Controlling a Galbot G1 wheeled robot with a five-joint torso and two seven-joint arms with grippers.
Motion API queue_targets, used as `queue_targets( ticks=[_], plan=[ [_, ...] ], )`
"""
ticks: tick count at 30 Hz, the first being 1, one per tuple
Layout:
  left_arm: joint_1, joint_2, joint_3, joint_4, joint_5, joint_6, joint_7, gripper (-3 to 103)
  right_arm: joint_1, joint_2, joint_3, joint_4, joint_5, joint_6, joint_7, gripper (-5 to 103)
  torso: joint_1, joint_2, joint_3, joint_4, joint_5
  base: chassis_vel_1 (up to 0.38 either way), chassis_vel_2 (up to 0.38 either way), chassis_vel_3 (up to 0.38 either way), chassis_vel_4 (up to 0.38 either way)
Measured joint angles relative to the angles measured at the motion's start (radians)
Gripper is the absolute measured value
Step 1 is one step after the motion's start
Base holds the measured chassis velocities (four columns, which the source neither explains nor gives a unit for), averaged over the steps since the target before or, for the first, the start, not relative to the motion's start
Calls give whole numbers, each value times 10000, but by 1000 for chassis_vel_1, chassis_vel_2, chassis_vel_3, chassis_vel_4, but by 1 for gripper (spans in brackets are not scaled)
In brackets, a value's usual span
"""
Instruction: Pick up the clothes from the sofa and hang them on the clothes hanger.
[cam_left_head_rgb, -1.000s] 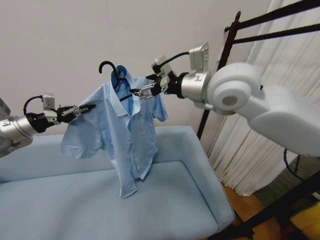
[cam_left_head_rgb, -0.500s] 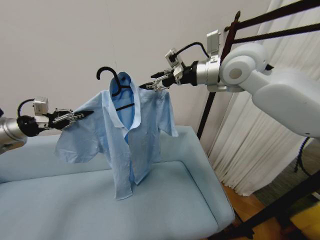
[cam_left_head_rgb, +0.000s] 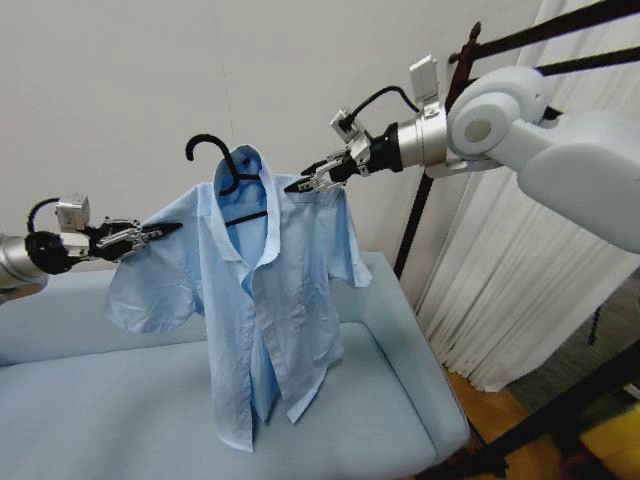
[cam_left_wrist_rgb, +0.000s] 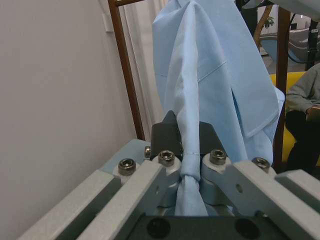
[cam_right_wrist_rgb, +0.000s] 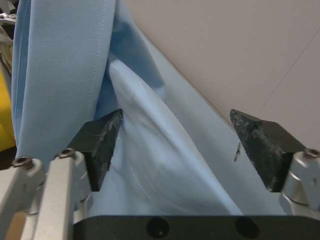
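Pale blue sofa (cam_left_head_rgb: 390, 410) across the lower view; dark wooden rack (cam_left_head_rgb: 432, 160) standing at its right end. Light blue shirt (cam_left_head_rgb: 270, 300) aloft over the seat, draped on a black hanger (cam_left_head_rgb: 213, 160) and spread between both arms, hem hanging low toward the cushion. Left gripper (cam_left_head_rgb: 168, 229) clenched on a bunched fold at the shirt's left shoulder. Right gripper (cam_left_head_rgb: 301, 186) at the other shoulder, jaws spread wide, cloth lying loose between them
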Motion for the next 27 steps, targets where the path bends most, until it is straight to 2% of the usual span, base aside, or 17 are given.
queue_targets(
  ticks=[1, 2, 5, 7, 8, 11, 14, 16, 19, 27],
  plan=[
    [0, -9, -1, -6, 0, -1, 0, 3, 72, 35, -86, 0, 47, -13, 0, 68, 0, 1, 0, 0, 0, 0, 0, 0, 0],
    [0, -9, -1, -6, 0, -1, 0, 3, 72, 35, -86, 0, 47, -13, 0, 68, 0, 1, 0, 0, 0, 0, 0, 0, 0],
    [-5, -50, -1, -28, 1, -5, -3, 3, 202, 69, -298, 125, 131, -33, 44, 52, 0, 0, 0, -2, 0, 0, 0, 0, 0],
    [-8, -57, -1, -30, 1, -7, -6, 3, 207, 70, -307, 157, 138, -39, 66, 52, 0, 0, 0, -2, 1, 0, 0, 0, 0],
    [-13, -65, 0, -34, 1, -15, -10, 3, 209, 75, -311, 199, 166, -45, 115, 41, 0, 1, 0, -3, 1, 0, 0, 0, 0],
    [-14, -85, 2, -34, 1, -30, -14, 3, 210, 93, -311, 217, 196, -46, 177, 36, 0, 0, 0, -3, 1, 0, 0, 0, 0],
    [-13, -112, 4, -33, 12, -48, -23, 3, 201, 150, -291, 227, 255, -46, 306, 19, 0, 1, 0, -2, 1, 0, 0, 0, 0],
    [-11, -118, 4, -33, 14, -53, -26, 3, 197, 163, -279, 232, 284, -46, 330, 19, 0, 0, 1, -2, 1, 0, 0, 0, 0],
    [-9, -132, 4, -29, 41, -87, -30, 3, 173, 206, -255, 238, 353, -46, 378, 3, 0, 1, 0, -2, 1, 0, 0, 0, 0],
    [23, -209, -28, -178, 73, -180, -246, 3, 122, 132, -238, 290, 432, -42, 435, 2, 0, 1, 0, -2, 1, 0, 0, 0, 0]
  ],
)
